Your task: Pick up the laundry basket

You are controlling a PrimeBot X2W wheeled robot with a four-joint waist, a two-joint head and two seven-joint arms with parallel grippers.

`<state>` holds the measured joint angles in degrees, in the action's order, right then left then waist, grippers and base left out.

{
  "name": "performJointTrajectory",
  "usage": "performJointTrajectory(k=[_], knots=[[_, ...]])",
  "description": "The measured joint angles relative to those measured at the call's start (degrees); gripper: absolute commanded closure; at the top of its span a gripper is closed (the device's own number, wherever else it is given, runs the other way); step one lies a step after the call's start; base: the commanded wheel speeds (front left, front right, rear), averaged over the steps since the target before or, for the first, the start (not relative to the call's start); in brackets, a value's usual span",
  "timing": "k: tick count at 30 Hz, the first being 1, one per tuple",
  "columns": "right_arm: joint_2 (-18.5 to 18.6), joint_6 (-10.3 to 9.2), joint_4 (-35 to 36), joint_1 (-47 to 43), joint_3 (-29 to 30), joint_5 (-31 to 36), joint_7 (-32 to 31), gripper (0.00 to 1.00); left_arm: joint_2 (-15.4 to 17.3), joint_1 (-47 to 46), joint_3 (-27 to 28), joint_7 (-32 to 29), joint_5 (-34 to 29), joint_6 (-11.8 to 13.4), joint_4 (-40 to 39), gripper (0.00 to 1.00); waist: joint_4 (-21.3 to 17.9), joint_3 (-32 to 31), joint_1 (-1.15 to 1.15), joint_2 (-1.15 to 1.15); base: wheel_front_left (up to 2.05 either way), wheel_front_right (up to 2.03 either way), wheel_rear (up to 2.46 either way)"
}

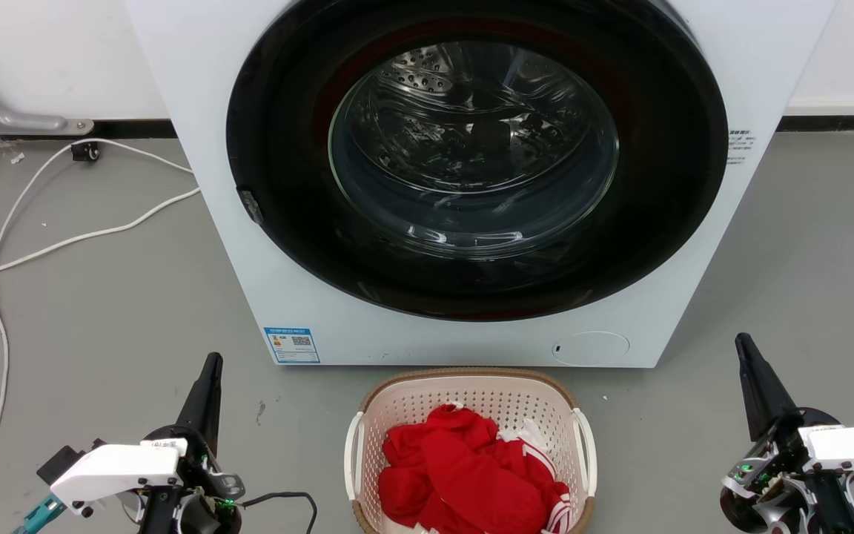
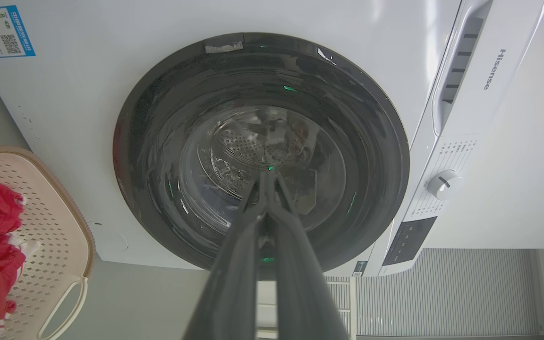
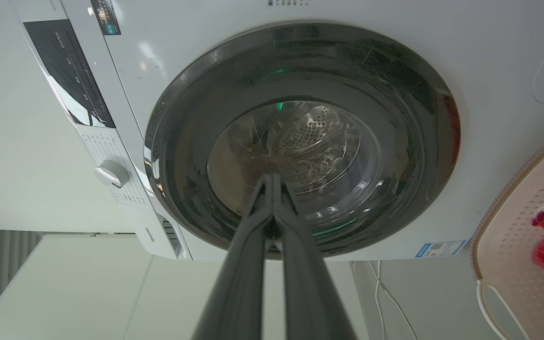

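Basket count: one laundry basket (image 1: 412,404), cream perforated plastic with a brown woven-look rim and two white loop handles (image 1: 353,452), is sitting on the grey floor (image 1: 101,334) directly before one white front-loading washing machine (image 1: 471,337), holding crumpled red cloth (image 1: 464,467). Two claws are flanking it, well apart from it: the left claw (image 1: 212,363) and the right claw (image 1: 743,343) are each pointing toward the machine's round glass door (image 1: 471,148), long dark fingers (image 2: 234,264) pressing together at the tips, gripping nothing.

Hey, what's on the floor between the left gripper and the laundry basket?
In the head view, bare grey floor with a small dark scuff lies between the left gripper and the laundry basket; a black cable loops lower, by the wrist.
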<state>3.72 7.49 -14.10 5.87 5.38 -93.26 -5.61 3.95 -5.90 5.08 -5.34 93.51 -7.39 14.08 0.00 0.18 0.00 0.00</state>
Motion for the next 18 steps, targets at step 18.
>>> performJointTrajectory(k=[18], knots=[[-0.13, 0.0, -0.02, 0.01, 0.26, 0.16, -0.24, 1.0, -0.24, -0.01, 0.34, -0.13, -0.18, 0.0, 0.02, 1.0, 0.0, 0.0, 0.0, 0.0, 0.0, 0.0, 0.0]])
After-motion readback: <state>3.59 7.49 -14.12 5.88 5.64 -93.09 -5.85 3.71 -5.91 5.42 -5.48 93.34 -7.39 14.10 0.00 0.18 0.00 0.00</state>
